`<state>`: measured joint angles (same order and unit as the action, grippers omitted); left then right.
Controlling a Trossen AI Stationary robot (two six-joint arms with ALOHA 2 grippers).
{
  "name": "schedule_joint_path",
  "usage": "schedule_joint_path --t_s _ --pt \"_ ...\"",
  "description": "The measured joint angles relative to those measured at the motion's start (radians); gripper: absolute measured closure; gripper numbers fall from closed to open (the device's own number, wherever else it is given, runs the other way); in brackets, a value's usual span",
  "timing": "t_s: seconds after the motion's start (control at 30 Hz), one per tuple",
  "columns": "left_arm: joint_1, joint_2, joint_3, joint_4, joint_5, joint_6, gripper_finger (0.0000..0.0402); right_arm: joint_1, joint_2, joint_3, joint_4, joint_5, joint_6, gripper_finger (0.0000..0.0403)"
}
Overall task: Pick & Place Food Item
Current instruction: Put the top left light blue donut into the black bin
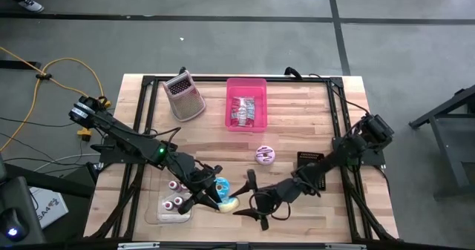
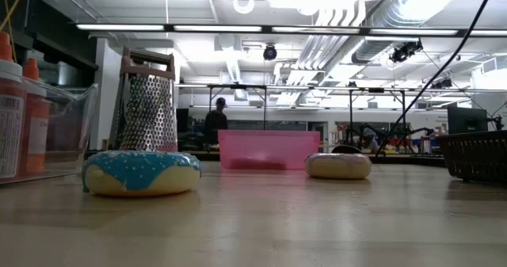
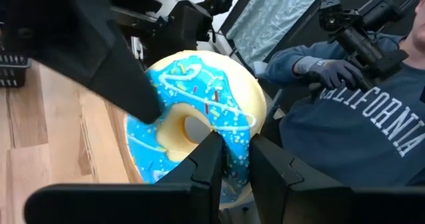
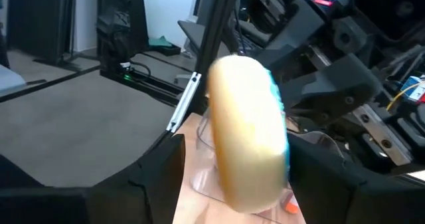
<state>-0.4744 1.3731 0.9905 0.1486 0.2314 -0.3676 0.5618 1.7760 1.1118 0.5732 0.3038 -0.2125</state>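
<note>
Inside pink bin [image 1: 246,87]: wrapped packets [image 1: 243,110].

From overhead I can't read what's packed in the pink bin [image 1: 246,102]. The blue donut [image 1: 225,193] sits half hidden between both hands, and the bottles [image 1: 173,193] are too small.
</note>
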Motion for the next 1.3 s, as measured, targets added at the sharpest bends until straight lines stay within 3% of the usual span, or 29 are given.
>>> schedule_joint_path --t_s 0.17,0.6,0.93,1.3 --pt "0.000 0.000 0.000 0.000 0.001 0.000 0.0345 0.008 0.000 0.000 0.000 -0.001 0.001 0.0180" --pt "0.000 0.000 0.000 0.001 0.000 0.000 0.0345 -0.002 0.000 0.000 0.000 0.000 0.001 0.0277" --pt "0.000 0.000 0.000 0.001 -0.017 0.001 0.0343 -0.002 0.000 0.000 0.000 0.000 0.001 0.0321" --pt "-0.009 0.000 0.000 0.002 -0.019 0.004 0.0261 -0.002 0.000 0.000 -0.001 -0.001 0.001 0.0327"
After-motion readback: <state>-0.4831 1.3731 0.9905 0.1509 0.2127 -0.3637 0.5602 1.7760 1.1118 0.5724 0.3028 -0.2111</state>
